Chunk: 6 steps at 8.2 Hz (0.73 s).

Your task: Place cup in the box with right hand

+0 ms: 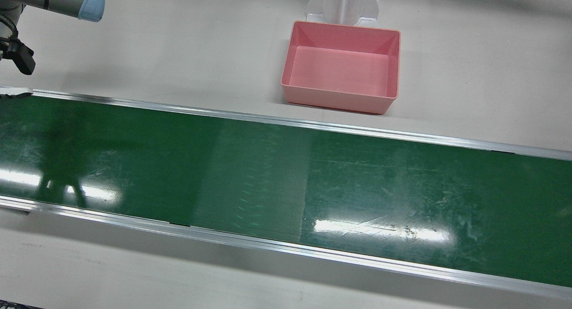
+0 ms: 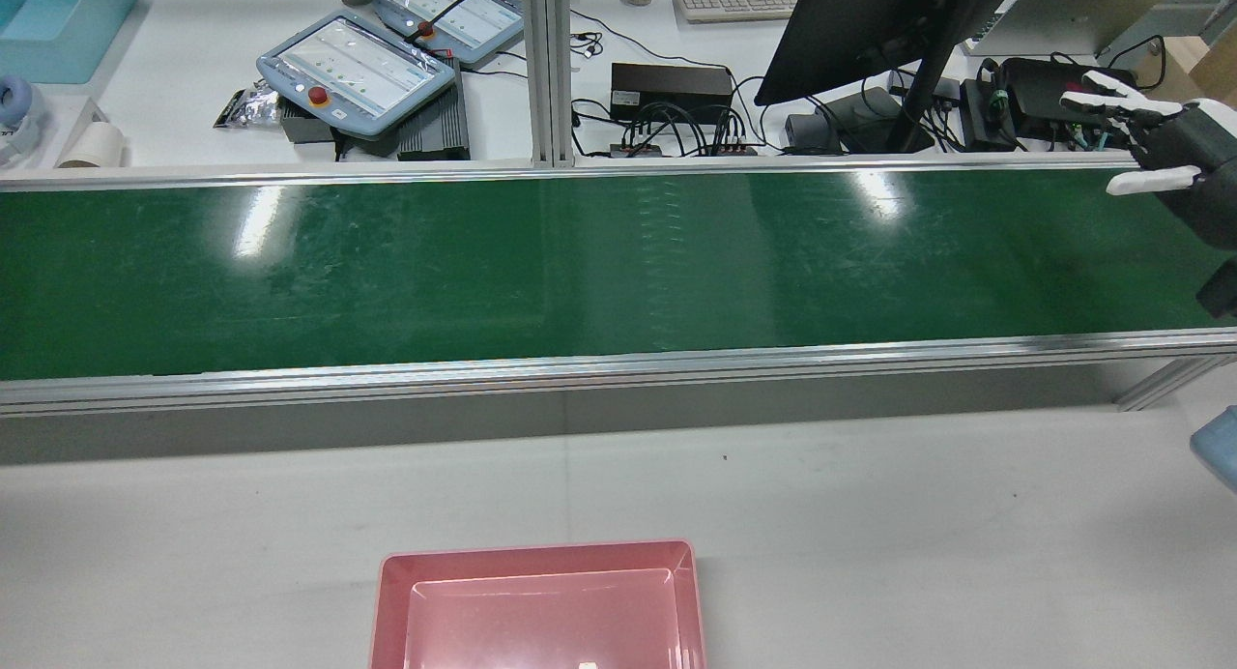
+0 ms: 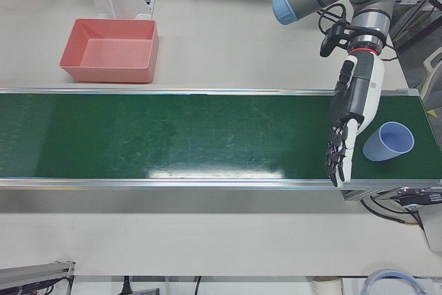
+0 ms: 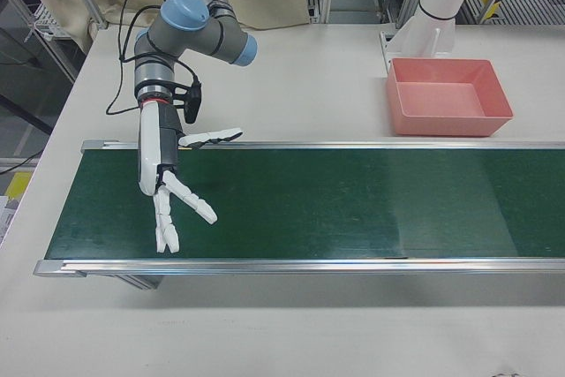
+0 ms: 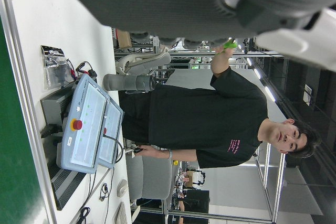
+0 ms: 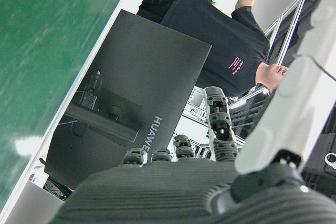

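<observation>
Left-front view shows a pale blue plastic cup point(image 3: 388, 141) standing upright on the green conveyor belt point(image 3: 173, 136), at the far end of the belt from the pink box point(image 3: 110, 51), which sits empty on the white tabletop point(image 3: 228, 32). The left hand point(image 3: 349, 119) hangs just beside the cup, its dark fingers straight and apart, holding nothing. The right-front view shows the right hand point(image 4: 172, 187) over the opposite end of the belt, its white fingers spread wide and empty, well apart from both cup and box. The task looks barely begun: the cup is not yet grasped, lifted, carried or placed.
</observation>
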Motion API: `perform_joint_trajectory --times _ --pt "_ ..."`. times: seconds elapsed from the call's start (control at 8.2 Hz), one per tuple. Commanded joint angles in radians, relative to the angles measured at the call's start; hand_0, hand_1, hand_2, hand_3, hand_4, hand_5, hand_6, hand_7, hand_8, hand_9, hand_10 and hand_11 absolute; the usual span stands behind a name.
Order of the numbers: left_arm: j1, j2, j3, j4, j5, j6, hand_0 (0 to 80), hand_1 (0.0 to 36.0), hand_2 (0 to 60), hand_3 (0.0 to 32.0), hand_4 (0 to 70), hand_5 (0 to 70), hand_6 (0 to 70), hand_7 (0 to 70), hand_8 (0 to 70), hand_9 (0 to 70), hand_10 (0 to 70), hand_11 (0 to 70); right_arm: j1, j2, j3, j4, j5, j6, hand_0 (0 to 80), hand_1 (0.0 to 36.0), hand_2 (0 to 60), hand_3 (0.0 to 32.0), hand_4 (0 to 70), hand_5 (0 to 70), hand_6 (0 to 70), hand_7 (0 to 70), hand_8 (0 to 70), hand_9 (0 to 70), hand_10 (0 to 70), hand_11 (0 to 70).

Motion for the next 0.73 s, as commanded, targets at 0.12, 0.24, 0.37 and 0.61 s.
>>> perform_joint_trajectory --times 0.12,0.24,0.37,0.61 --pt "0.0 0.0 0.0 0.0 0.0 0.0 0.0 0.0 0.0 0.0 0.0 0.0 0.0 0.0 0.0 0.0 0.0 0.0 0.0 -0.006 -0.004 0.005 0.002 -0.004 32.7 2.7 8.9 0.0 12.7 1.3 2.6 9.7 0.6 4.0 2.5 4.3" --pt "0.0 0.0 0.0 0.0 0.0 0.0 0.0 0.0 0.0 0.0 0.0 0.0 0.0 0.0 0.0 0.0 0.0 0.0 0.0 -0.006 -0.004 0.005 0.004 -0.004 22.8 1.6 9.2 0.0 13.6 0.6 2.5 9.6 0.4 3.9 2.5 3.9" --pt "0.0 0.0 0.0 0.0 0.0 0.0 0.0 0.0 0.0 0.0 0.0 0.0 0.0 0.0 0.0 0.0 0.0 0.0 0.0 -0.006 -0.006 0.012 0.004 -0.002 21.6 4.3 18.7 0.0 11.1 0.9 2.7 10.0 0.4 3.9 2.5 4.1" --pt "0.0 0.0 0.0 0.0 0.001 0.0 0.0 0.0 0.0 0.0 0.0 0.0 0.0 0.0 0.0 0.0 0.0 0.0 0.0 -0.003 -0.006 0.012 0.002 -0.007 37.9 6.4 12.0 0.0 13.6 2.1 3.1 10.7 0.6 4.1 2.6 4.6"
